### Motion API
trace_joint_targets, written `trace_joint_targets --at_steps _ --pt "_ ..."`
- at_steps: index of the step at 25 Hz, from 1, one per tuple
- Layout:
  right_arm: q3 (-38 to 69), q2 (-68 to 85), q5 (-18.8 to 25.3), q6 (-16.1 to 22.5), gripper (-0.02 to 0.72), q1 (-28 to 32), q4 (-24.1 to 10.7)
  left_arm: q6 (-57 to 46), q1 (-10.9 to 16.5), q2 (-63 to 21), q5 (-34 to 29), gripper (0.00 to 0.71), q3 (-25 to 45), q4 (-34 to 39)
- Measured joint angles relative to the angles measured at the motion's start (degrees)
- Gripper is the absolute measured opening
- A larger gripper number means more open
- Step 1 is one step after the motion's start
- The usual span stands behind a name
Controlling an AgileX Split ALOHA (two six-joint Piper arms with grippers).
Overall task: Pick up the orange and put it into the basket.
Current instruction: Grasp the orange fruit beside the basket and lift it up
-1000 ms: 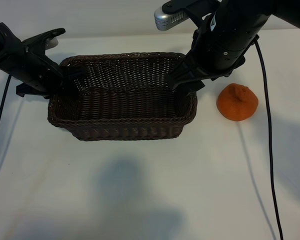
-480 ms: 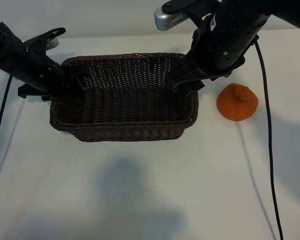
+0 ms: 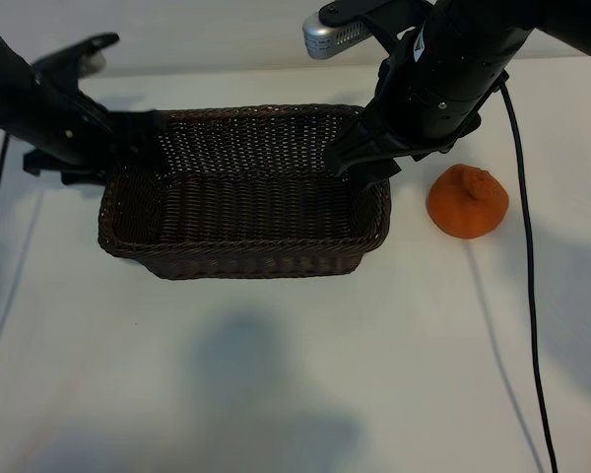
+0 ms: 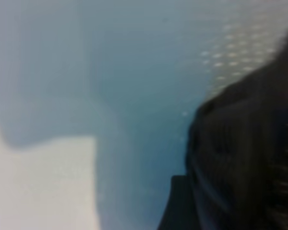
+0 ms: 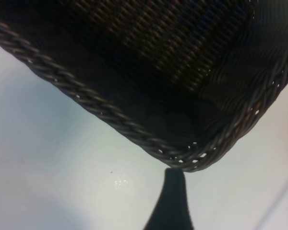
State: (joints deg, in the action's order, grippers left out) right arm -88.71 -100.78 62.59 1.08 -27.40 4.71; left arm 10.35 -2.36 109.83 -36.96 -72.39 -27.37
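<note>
The orange (image 3: 467,202), round, matte and lumpy with a raised nub on top, sits on the white counter (image 3: 295,374) at 3 o'clock from the basket (image 3: 244,258), just beside its short end and not touching it. The basket is rectangular, of dark brown woven wicker with rounded corners, sloping sides and a braided rim. The right pincer (image 3: 366,169) hangs over the basket's corner nearest the orange, pointing steeply down, fingers spread apart and holding nothing. The left pincer (image 3: 138,133) is at the basket's 10 o'clock corner; its fingers are apart. A black cable (image 3: 528,286) hangs from the right arm past the orange.
</note>
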Motion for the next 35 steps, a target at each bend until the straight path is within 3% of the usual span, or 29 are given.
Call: trace_joint_targets --at_steps 17,24,35 --pt "0.0 0.0 -1.1 0.2 0.594 0.0 -1.7 -0.2 0.0 -14.1 -2.2 0.596 0.0 0.5" --pt "0.0 -0.5 -4.7 2.2 0.594 0.3 -7.5 -0.2 0.0 -14.1 -3.1 0.596 0.0 0.5" --pt "0.0 -9.5 -9.1 4.0 0.594 9.8 -8.5 -0.2 0.0 -14.1 -3.3 0.594 0.0 0.5"
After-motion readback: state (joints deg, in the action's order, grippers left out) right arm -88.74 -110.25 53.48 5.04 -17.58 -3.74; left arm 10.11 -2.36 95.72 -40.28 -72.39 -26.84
